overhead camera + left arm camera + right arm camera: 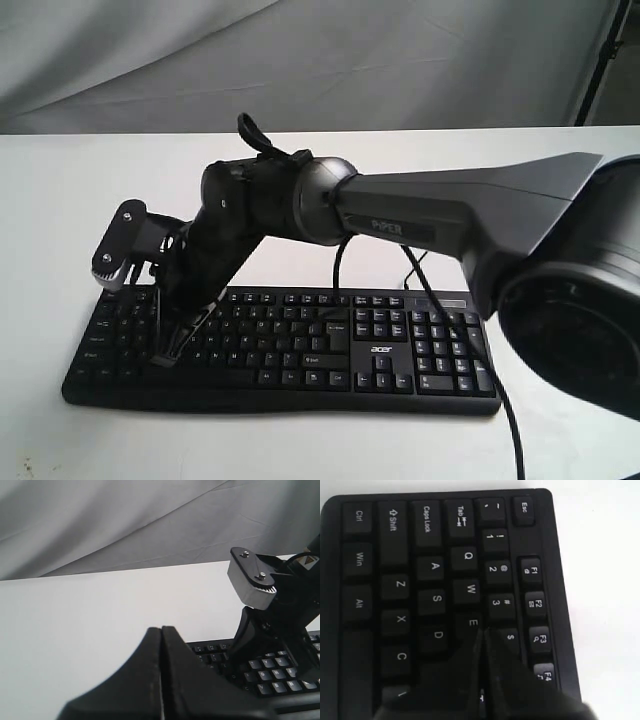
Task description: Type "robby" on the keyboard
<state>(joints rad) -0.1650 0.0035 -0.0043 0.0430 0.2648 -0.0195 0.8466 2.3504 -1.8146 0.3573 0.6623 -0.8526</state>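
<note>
Currently, right gripper (482, 636): fingers (457, 682) pressed together into one point, nothing held, serving as a stylus. The tip is down at the keyboard (420, 580), at the edge of the E key (472, 623); I cannot tell whether it touches a cap. W (471, 587) and Q (468, 556) run out ahead of the tip along the same row. So R, which I take to be the first letter wanted, should be the next cap back, hidden under the fingers. The keyboard's long axis runs in line with the fingers, so a shift along that row is a short draw backward.

Then the left gripper (161, 632): likewise closed and empty, hanging off the keyboard's end over the white table (75, 630), with the keys beyond it. I judge the right arm plainly the nearer and would type with it.
</note>
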